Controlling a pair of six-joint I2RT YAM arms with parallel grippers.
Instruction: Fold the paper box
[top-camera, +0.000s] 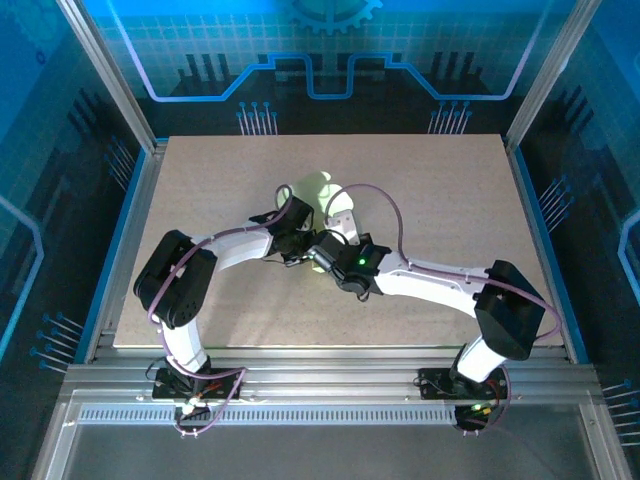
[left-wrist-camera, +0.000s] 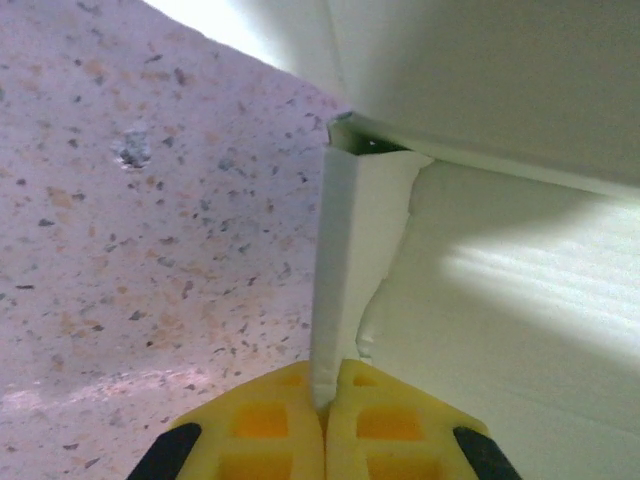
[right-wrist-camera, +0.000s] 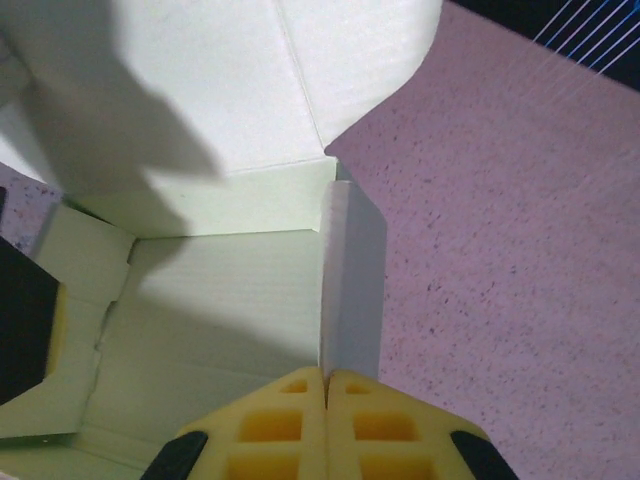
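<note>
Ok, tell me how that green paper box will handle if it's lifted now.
Probably light: the paper box is thin card. Likely floppy, since its open flap stands free. The pinched side wall could buckle or tear if tugged.

Top view: I make out just a sliver of the paper box (top-camera: 315, 188) near the worktop's (top-camera: 200, 200) middle. The left arm (top-camera: 240, 245) and right arm (top-camera: 430, 280) cover the rest.

Left wrist: left gripper (left-wrist-camera: 325, 400) cropped by the bottom edge; box runs off top and right.

Right wrist: right gripper (right-wrist-camera: 327, 388) cropped likewise; box flap leaves the top edge.
</note>
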